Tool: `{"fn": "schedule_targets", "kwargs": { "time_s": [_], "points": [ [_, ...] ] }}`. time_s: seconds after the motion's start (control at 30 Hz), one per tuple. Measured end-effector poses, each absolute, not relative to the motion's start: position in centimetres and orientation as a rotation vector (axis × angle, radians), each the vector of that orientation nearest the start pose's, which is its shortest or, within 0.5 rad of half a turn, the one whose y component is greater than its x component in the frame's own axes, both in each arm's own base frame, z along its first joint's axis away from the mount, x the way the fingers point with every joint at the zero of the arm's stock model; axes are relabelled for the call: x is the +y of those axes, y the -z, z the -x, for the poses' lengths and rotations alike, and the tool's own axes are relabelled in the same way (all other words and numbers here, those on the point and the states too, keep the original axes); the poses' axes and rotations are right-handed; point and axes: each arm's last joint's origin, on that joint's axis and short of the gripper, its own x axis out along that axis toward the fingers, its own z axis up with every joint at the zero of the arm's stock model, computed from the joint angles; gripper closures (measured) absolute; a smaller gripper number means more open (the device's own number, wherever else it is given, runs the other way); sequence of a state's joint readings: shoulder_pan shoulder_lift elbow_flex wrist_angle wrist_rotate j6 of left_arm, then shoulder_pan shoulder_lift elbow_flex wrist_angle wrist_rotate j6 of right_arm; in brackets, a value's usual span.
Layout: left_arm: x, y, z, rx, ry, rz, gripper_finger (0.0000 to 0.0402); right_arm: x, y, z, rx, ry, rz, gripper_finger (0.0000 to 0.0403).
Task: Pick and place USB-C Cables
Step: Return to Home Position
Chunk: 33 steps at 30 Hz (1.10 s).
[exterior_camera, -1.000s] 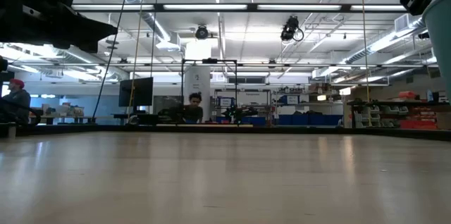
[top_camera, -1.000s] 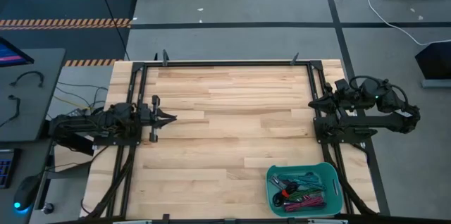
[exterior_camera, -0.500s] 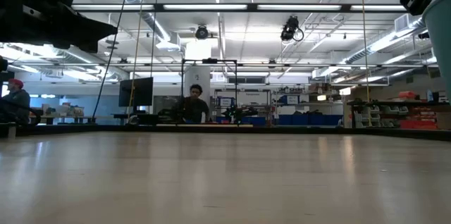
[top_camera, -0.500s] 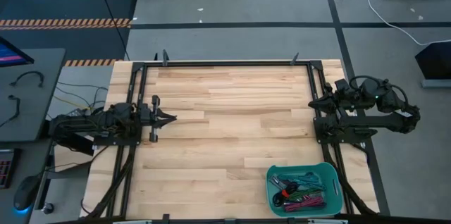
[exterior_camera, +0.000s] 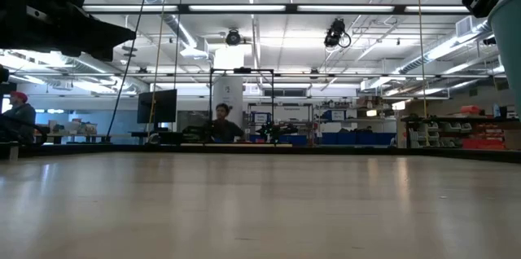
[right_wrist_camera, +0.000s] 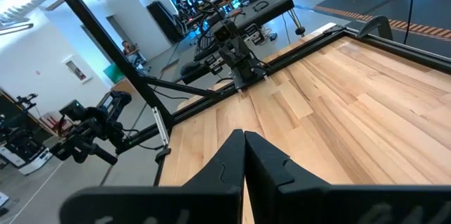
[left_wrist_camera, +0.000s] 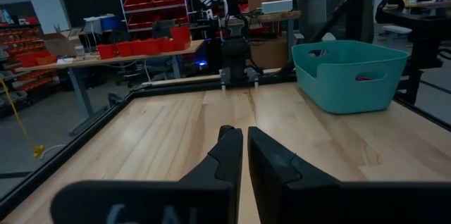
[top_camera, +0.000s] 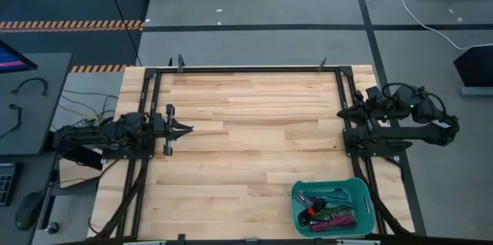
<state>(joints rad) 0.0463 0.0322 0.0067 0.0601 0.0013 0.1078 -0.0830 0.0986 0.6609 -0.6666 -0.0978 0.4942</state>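
A wide workshop hall surrounds the rig, with strip lights overhead, shelving with red bins, and grey concrete floor [top_camera: 254,6] crossed by dark tape lines. On the floor, a hazard-striped mat [top_camera: 73,24] lies at 10 o'clock of the table and a loose white cord [top_camera: 416,10] at 1 o'clock. A person [exterior_camera: 221,120] sits far behind the table.

The table [top_camera: 246,145] is pale butcher-block wood made of long glued staves, smooth enough to mirror the ceiling lights in the low view. A thin black metal frame [top_camera: 254,68] runs along its edges. The whole middle of the board lies bare between the two arms.

The left arm rests at 9 o'clock and the right arm at 3 o'clock, both held raised at the table's sides and pointing inward.

A teal plastic bin [top_camera: 363,191] with rounded corners and slotted handles sits at 5 o'clock, close to the near edge and just inside the frame. The USB-C Cables [top_camera: 327,208] lie inside it as a tangle of short folded bundles in teal, magenta, green, red and black.

The left gripper [left_wrist_camera: 242,134] has its dark fingers drawn together to a thin slit and holds nothing. The right gripper [right_wrist_camera: 244,137] has its fingers pressed together, also empty.
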Motion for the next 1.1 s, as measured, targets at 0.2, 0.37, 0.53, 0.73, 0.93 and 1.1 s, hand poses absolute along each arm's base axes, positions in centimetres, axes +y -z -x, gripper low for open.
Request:
{"fn": "schedule_targets", "kwargs": {
  "time_s": [0.2,0.37,0.53,0.73,0.93,1.1],
  "points": [
    [0.5,-16.9,-9.9,-0.031,-0.047,-0.109,0.0378,0.0,-30.5,-3.2,0.028,0.0,-0.342,0.0391],
    [0.5,-16.9,-9.9,-0.031,-0.047,-0.109,0.0374,-0.2,-28.6,-6.0,-0.13,-0.011,-0.018,0.0391],
    [0.5,-16.9,-9.9,-0.031,-0.047,-0.109,0.0367,-0.4,-24.3,-8.6,-0.246,0.025,0.132,0.0391],
    [0.5,-16.9,-9.9,-0.032,-0.047,-0.108,0.0366,-0.6,-19.0,-10.0,-0.248,0.034,0.045,0.0391],
    [0.5,-16.9,-9.9,-0.031,-0.048,-0.108,0.0374,-0.7,-18.1,-9.8,-0.155,0.05,0.009,0.0391],
    [0.5,-16.9,-9.9,-0.031,-0.049,-0.108,0.0376,-0.7,-16.7,-9.7,-0.018,0.057,-0.088,0.0391]
  ]
}}
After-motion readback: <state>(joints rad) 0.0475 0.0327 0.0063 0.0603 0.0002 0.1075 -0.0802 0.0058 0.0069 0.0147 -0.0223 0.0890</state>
